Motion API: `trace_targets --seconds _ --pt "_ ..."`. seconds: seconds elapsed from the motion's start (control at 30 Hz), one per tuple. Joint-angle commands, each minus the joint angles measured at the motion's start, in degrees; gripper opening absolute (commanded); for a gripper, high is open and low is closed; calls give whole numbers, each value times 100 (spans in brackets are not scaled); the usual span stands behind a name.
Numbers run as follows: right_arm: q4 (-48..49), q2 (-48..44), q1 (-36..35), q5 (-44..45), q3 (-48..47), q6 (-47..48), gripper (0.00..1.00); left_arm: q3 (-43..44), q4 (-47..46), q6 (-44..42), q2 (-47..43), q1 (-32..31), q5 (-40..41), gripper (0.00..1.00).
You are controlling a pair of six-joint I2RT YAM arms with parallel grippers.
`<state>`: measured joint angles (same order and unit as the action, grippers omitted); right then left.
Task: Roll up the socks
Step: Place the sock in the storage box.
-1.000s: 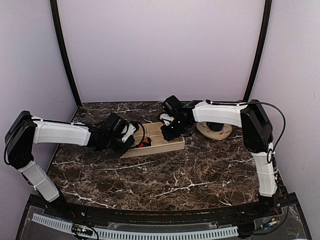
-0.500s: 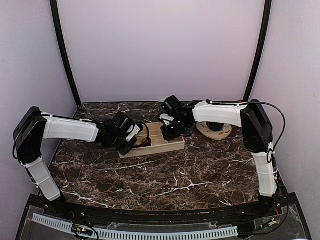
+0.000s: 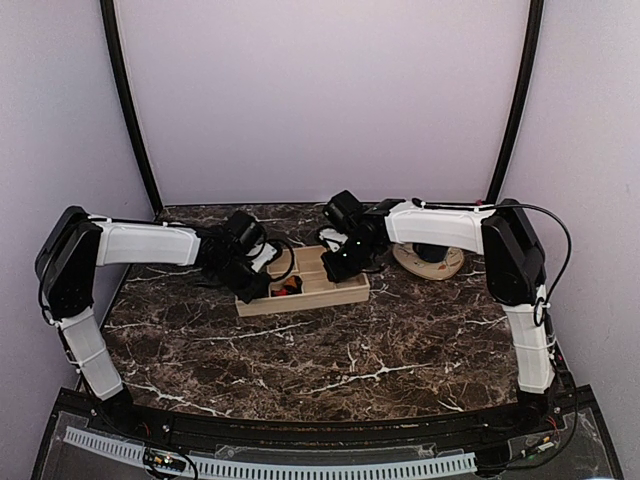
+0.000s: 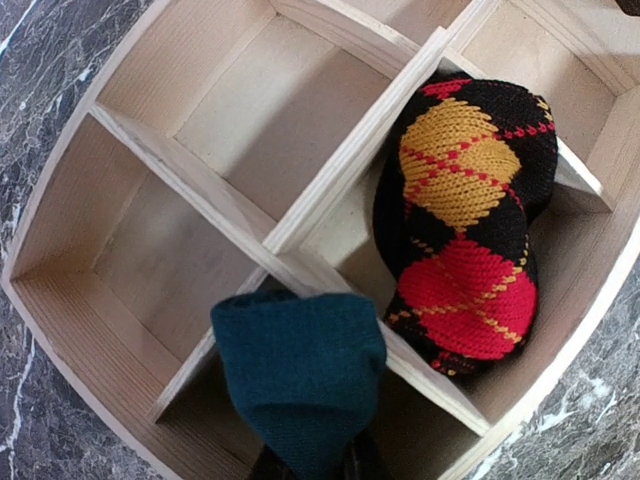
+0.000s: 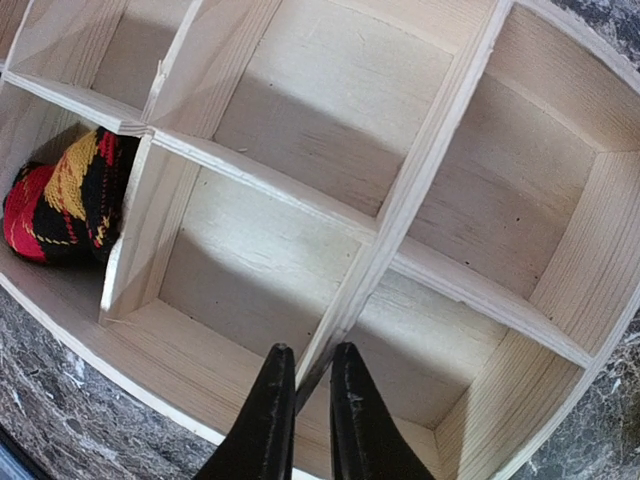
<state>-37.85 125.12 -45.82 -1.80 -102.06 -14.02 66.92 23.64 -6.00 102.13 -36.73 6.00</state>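
1. While your left gripper point(image 4: 310, 468) hangs over the wooden tray point(image 4: 60, 300), its jaws are clamped tight on the teal sock point(image 4: 300, 370). You only get dark bits of the gripper poking out at the bottom centre of the left wrist frame.
2. That teal sock is bunched into a fat lump, sitting over a divider in the lower middle of the frame. Can't tell if it's touching the wood or just above it.
3. Your argyle sock point(image 4: 465, 220) is already a rolled bundle, black with a yellow diamond and a red one. It's tucked into a compartment in the right half of that same frame, up against the long divider.
4. Right gripper point(image 5: 308, 400): jaws narrow, bottom centre of the right wrist frame. One thin divider wall runs right in between them, so it looks pinched on the tray.
5. From that camera the argyle bundle peeks out at the left edge, a compartment over from the gripper.
6. Top view: the tray sits around the centre of the dark marble table point(image 3: 350, 350), and your arms reach into it, one from each side.
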Motion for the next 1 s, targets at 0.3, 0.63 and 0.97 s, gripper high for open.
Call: trace_targets --seconds 0.3,0.63,0.97 --pt "-509 57 -71 -236 -181 31 12 200 770 39 391 379 -850 9" --pt "-555 113 -69 -240 -203 16 12 565 1227 -317 818 509 -1631 9" --pt "-575 118 -71 -242 -218 -2 13 729 1629 -548 1324 604 -2340 14"
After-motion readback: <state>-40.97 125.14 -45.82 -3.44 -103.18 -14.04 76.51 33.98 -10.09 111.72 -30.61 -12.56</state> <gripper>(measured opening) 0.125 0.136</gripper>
